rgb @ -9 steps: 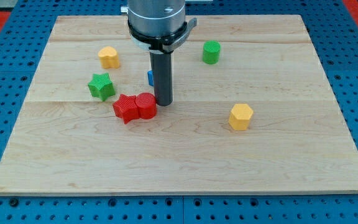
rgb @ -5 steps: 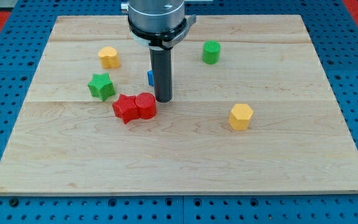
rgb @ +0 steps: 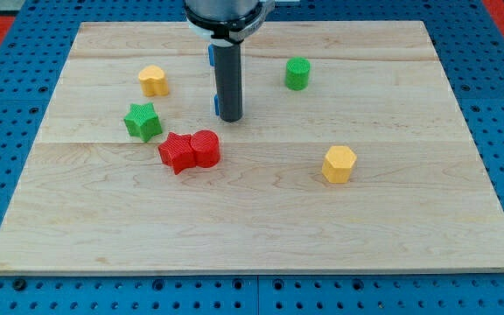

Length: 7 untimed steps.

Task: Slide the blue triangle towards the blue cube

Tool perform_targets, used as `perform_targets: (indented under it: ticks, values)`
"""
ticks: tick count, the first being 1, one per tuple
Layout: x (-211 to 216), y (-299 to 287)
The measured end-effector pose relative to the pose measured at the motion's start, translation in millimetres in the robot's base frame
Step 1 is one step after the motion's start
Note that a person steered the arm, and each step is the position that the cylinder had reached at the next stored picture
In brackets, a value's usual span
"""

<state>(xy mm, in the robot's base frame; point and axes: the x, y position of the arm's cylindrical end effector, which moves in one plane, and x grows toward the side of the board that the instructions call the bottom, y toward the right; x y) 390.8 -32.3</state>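
Observation:
My tip (rgb: 228,119) stands near the board's middle, above and to the right of the two red blocks. A blue block (rgb: 216,105) is mostly hidden behind the rod's lower end; only thin slivers show at the rod's edges, so I cannot tell its shape. A second blue block (rgb: 210,54) peeks out at the rod's left edge nearer the view's top, also mostly hidden. I cannot tell which is the triangle and which is the cube. The tip looks to be right in front of the lower blue block.
Two red blocks (rgb: 190,150) touch each other below and left of the tip. A green star (rgb: 143,121) and a yellow block (rgb: 153,80) lie to the left. A green cylinder (rgb: 297,73) sits upper right, a yellow hexagonal block (rgb: 339,164) lower right.
The rod has moved toward the view's top, away from the red blocks. The second blue block near the top has come into sight beside the rod. The lower blue block has shifted slightly toward the view's top and right. The other blocks have not moved.

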Motion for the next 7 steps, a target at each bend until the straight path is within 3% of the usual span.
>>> perform_targets:
  ticks: [7]
  values:
    - [-87.3, -0.2]
